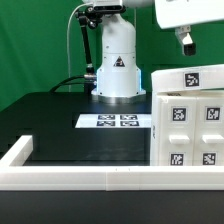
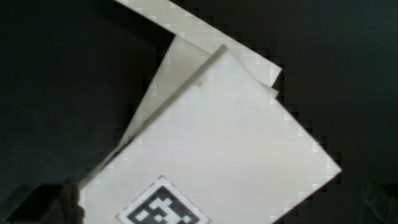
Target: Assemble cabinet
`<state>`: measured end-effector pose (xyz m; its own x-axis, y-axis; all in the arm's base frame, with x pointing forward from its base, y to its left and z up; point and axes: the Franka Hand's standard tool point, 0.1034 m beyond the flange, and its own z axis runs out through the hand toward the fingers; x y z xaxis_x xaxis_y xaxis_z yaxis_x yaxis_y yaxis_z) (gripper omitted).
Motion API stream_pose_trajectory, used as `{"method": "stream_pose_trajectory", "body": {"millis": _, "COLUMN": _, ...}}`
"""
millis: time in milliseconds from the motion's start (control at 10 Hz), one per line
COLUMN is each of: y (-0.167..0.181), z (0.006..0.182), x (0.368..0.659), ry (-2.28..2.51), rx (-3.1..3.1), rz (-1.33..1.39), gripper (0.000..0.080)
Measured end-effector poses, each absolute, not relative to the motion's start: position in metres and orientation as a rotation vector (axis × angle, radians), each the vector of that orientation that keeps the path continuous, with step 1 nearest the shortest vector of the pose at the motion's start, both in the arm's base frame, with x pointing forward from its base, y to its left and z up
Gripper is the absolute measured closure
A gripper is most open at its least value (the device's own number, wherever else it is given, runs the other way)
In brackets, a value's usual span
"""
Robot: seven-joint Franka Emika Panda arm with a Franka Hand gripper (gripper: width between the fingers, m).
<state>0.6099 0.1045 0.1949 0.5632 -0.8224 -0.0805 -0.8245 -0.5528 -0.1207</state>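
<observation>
A: Where is the cabinet [image 1: 190, 120], and which way does it point?

B: It stands on the black table [image 1: 60, 120], just beside the marker board [image 1: 120, 121] on the exterior view's right. Its broad tagged face is turned toward that camera. The picture's edge crops it, so I cannot tell its long axis.

A: Material?

B: Smooth white plastic, boxy and straight-edged, with square black-and-white tags.

A: The end effector [image 1: 186, 42]?

B: Above the cabinet, jaws spread wide, grasping nothing.
</observation>
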Motion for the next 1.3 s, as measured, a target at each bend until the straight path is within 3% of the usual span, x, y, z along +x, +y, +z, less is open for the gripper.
{"method": "stream_pose_trajectory", "body": {"millis": 1300, "y": 0.1036, "z": 0.1907, "x": 0.6090, "ry": -0.440, "rx": -2.995, "rz": -0.104, "gripper": 0.0003}}
